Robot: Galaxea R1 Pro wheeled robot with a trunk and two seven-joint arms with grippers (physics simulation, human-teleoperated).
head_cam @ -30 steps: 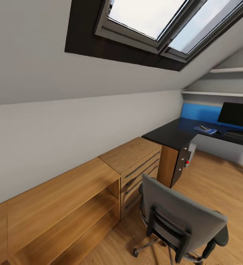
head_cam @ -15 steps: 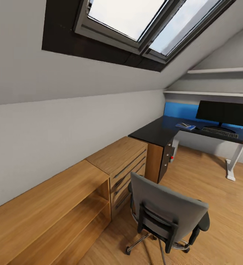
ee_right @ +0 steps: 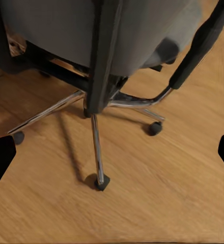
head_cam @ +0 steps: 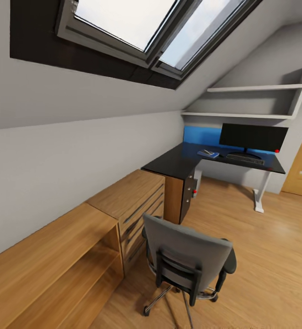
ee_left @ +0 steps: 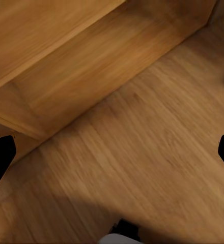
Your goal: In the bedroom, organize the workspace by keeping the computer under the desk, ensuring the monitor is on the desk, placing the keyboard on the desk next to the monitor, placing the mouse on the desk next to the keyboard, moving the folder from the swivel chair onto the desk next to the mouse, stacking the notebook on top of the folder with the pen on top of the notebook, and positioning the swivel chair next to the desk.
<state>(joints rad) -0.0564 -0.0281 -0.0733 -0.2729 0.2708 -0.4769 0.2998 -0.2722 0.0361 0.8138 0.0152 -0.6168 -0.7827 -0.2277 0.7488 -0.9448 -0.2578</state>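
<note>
1. Under the sloped ceiling with its skylights [head_cam: 137,27], the desk [head_cam: 178,161] stands at the far end of the room, its near end close to the swivel chair [head_cam: 187,260].
2. On the desk sit the monitor [head_cam: 253,137], the keyboard [head_cam: 245,158] just in front of it, and the blue folder [head_cam: 207,154] to one side, with something dark and something pale on top, too small to make out.
3. The chair stands on the wood floor [head_cam: 270,256] beside the low wooden cabinets [head_cam: 123,205], its back turned to the camera.
4. The left gripper [ee_left: 112,152] is spread wide, empty, over floor and cabinet.
5. The right gripper [ee_right: 112,152] is also wide apart, empty, above the chair's chrome base [ee_right: 99,132].
</note>
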